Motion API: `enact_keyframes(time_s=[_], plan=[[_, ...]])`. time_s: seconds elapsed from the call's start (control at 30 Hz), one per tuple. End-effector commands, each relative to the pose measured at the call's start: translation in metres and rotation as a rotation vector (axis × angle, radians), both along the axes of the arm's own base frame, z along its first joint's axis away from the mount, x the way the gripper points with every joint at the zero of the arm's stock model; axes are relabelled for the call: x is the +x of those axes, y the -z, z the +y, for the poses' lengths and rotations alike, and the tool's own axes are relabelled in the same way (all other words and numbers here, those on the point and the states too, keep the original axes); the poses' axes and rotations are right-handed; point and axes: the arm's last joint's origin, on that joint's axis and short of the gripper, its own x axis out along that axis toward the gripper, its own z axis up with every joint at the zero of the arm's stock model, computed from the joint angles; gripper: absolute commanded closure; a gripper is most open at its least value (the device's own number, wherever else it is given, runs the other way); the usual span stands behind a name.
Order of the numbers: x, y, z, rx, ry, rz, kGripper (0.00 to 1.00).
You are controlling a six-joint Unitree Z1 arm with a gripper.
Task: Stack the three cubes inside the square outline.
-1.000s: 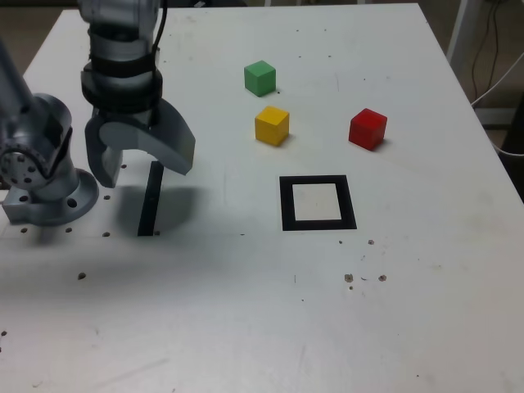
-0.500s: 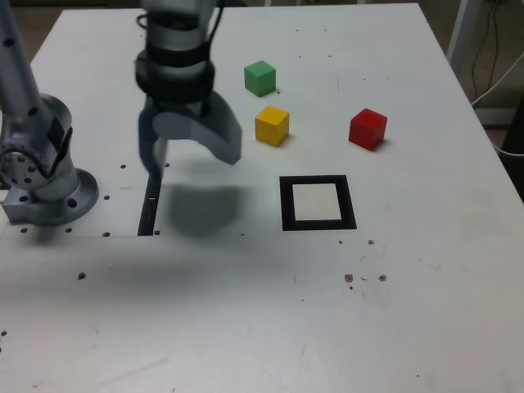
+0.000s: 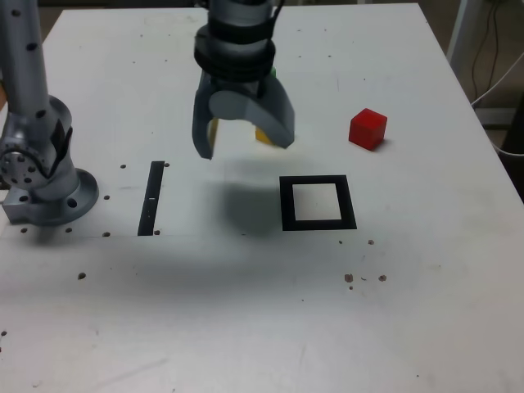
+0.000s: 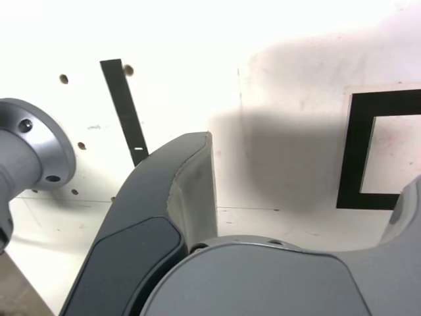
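Nothing has been stacked yet, judging by how things lie. The square outline (image 3: 318, 202) sits on the white tabletop (image 3: 246, 327) with its white centre bare; no cube is inside it or touching it. The red cube (image 3: 368, 128) rests well apart from the outline, farther back and toward the exterior view's right. The yellow cube (image 3: 264, 135) is mostly hidden behind the end effector (image 3: 243, 146), only slivers of yellow showing at the fingers, and a thin edge of the green cube (image 3: 272, 73) peeks out beside the wrist. The end effector hangs above the tabletop with its jaws spread wide and nothing between them; in the wrist view the outline (image 4: 358, 151) lies off to one side. Whether it stands directly over the yellow cube cannot be told. All three pick-ups and placements appear to remain
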Motion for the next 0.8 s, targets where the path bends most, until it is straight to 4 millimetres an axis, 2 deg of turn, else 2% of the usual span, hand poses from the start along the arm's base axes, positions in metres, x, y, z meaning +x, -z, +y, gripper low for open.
enact_keyframes(time_s=[0.0,0.33,0.77], plan=[[0.016,-0.002,-0.001,-0.002,0.019,0.000,0.00],[0.066,-0.013,0.009,-0.013,0.060,-0.004,0.00],[0.120,-0.012,0.054,-0.040,0.066,-0.012,0.00]])
